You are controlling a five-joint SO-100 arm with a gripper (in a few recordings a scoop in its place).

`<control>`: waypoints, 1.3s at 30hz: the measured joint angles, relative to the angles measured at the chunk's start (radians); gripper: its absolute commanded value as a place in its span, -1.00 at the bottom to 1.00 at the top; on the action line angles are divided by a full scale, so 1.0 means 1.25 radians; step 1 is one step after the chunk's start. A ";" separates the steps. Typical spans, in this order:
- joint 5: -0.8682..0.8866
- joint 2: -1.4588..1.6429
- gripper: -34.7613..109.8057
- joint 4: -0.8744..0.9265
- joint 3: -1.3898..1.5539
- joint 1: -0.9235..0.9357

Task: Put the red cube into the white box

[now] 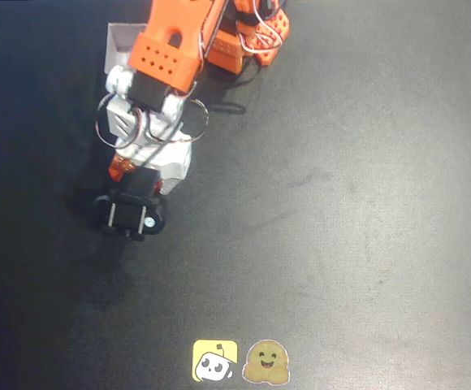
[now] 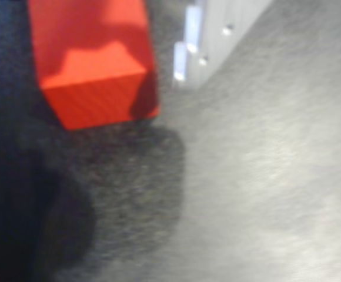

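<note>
between the gripper (image 2: 159, 64) fingers sits nothing; the red cube (image 2: 94, 64) is on the mat.

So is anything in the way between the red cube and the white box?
Nothing visible lies on the mat between the red cube and the white box. In the overhead view, the robot's own arm hangs above that stretch.

The bench (image 1: 365, 203) wears a dark, matt, faintly grainy covering. The red cube (image 2: 94, 64) looks matt and smooth. The arm (image 1: 166, 61) shows orange and white plastic. Two stickers (image 1: 241, 361) look glossy.
</note>
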 measured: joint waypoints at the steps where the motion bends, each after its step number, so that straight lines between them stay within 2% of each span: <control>1: -0.001 0.000 -0.17 -0.013 0.013 0.000; 11: -0.001 -0.004 -0.19 -0.092 0.114 -0.005; 14: -0.001 0.009 -0.28 -0.094 0.131 -0.002; 18: 0.000 0.018 -0.52 -0.097 0.137 0.005; 27: 0.009 0.036 -0.52 -0.090 0.137 0.066; 30: 0.039 0.101 -0.52 -0.016 0.133 0.104; 34: 0.139 0.173 -0.52 0.178 0.054 0.166; 39: 0.164 0.204 -0.52 0.393 -0.044 0.336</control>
